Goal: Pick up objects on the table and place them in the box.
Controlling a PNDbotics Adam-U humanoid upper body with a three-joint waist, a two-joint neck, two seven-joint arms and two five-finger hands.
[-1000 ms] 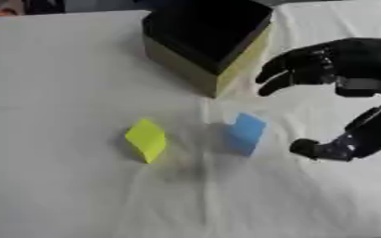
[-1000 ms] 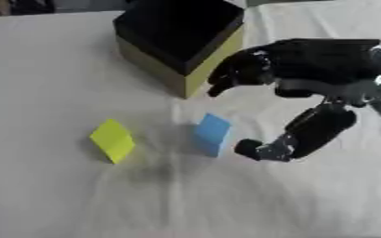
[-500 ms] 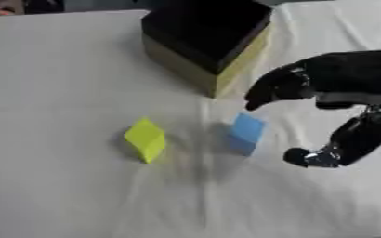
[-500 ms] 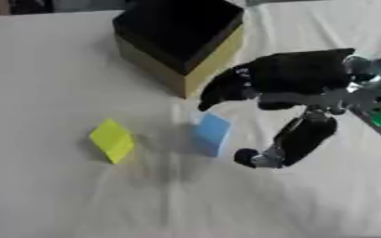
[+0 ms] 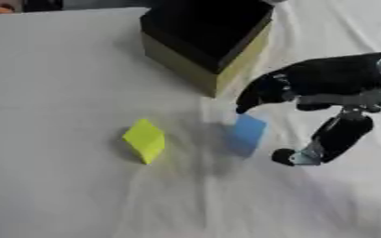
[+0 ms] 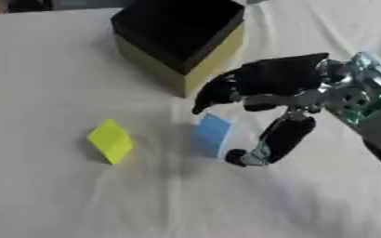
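Since a second ago my right hand [image 5: 324, 88] has come down toward the blue block [image 5: 247, 133], so my fingertips [image 5: 244, 107] now hang just above its upper edge where before they were higher up.

The work lies on a table under a white cloth [image 5: 55, 186], wrinkled in the near part. A dark strip of the room shows along the far edge, too blurred to make out.

The blue block stands tilted on the cloth, just in front of the near corner of the box [image 5: 206, 42], which is black on top with yellow sides. My fingers arch over the block from the right, and my thumb [image 5: 332, 139] points down to the cloth just to its right. The block sits near the gap between them, and I cannot tell whether anything touches it. The yellow block [image 5: 146, 140] lies to the left, well apart from my hand.

My hand is spread wide, fingers curved downward, holding nothing. My forearm [image 6: 372, 111] enters from the right.
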